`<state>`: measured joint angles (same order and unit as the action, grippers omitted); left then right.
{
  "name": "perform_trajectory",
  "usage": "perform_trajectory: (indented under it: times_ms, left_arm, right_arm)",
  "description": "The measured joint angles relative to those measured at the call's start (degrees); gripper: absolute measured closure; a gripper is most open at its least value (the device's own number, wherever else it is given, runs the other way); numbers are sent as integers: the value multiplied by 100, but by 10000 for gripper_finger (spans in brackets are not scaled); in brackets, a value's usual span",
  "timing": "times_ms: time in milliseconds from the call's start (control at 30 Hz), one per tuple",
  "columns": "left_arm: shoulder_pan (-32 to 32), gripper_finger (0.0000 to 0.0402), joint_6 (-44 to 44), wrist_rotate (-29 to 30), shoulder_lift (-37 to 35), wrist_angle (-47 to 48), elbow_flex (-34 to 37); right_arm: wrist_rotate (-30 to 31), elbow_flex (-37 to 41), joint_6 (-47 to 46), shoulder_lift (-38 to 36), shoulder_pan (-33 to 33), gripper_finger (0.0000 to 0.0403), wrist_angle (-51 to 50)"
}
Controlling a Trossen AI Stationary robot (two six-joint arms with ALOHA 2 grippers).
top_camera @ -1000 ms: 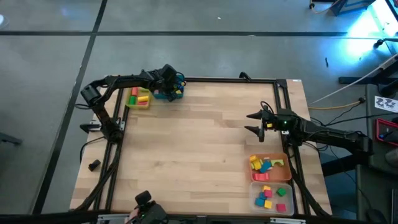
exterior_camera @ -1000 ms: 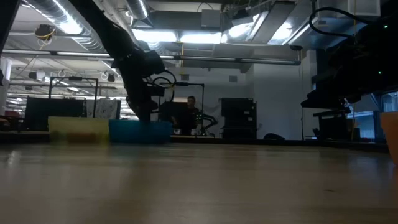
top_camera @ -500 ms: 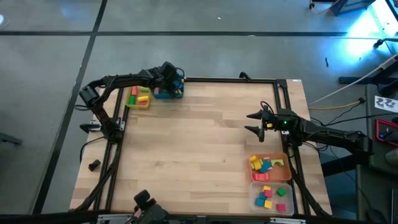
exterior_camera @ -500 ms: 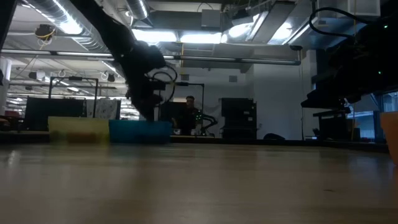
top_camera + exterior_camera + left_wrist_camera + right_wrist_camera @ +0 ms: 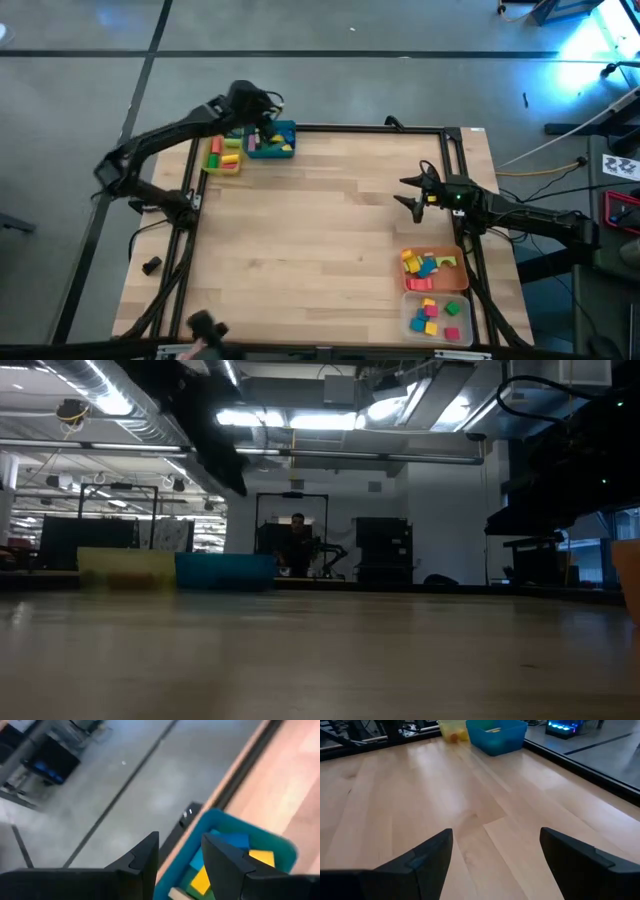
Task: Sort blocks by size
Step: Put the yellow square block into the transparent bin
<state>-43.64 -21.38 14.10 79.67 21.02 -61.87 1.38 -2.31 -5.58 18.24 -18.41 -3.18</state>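
The wooden table (image 5: 320, 230) is mostly bare. At upper left, the left gripper (image 5: 262, 110) has let go, fingers parted, and lifted off the teal tray (image 5: 285, 130), leaving its blocks (image 5: 270, 146) inside: one more sorted. The right gripper (image 5: 407, 191) waits wide open, mid-right.

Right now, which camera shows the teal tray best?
The left wrist view: the teal tray is close, blocks visible inside. The high view shows it whole but small; the low view only its side wall; the right wrist view shows it far off.

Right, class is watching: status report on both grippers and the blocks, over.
Left gripper open, empty, above teal tray. Right gripper open over bare table. Blocks all in trays. Nothing in the way.
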Motion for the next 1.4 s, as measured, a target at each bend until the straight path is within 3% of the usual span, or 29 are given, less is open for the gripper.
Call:
perform_trajectory:
  times_ms: [267, 567, 767, 933, 1067, 1200, 1400]
  left_arm:
    - [1, 268, 356, -4, -1951, 878, 0]
    - [166, 268, 3100, -5, -3294, 2397, 0]
    - [164, 268, 3871, 3, -3707, 2722, 2]
    - [162, 268, 3447, 11, -3706, 2426, 11]
    - [162, 268, 3099, -85, -3418, 1568, 168]
    - [160, 268, 3647, -363, -2789, 895, 210]
    - [160, 268, 3769, -408, -1683, 799, 214]
  right_arm:
    - [172, -2, 259, 0, 0, 104, 17]
    - [202, -4, 288, 0, 1, 104, 6]
    - [206, -4, 293, 0, 0, 104, 37]
    - [265, 8, 361, 0, 1, 104, 163]
    - [522, 15, 662, 0, 1, 104, 238]
    - [801, 15, 739, 0, 1, 104, 276]
    - [820, 13, 740, 0, 2, 104, 286]
